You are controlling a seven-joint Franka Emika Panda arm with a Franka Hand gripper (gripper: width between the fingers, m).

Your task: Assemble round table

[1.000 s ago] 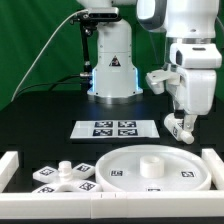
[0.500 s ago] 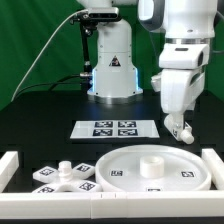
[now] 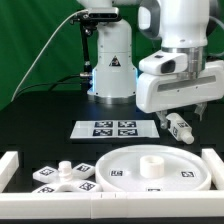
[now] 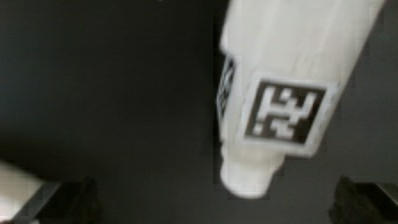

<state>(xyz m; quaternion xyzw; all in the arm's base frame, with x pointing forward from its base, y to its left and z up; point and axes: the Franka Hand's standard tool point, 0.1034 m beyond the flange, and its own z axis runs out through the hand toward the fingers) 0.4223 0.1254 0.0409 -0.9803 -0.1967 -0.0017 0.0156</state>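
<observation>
Wrist now swung sideways, jaws wide apart above the tagged leg (image 4: 267,100), nothing gripped.

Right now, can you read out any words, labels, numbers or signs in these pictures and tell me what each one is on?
Words or numbers: none readable.
Black triangular sign on the robot base: too small to read.
Black-and-white square tags, patterns only, no text: on the marker board, round tabletop, cross-shaped base, and leg.
</observation>
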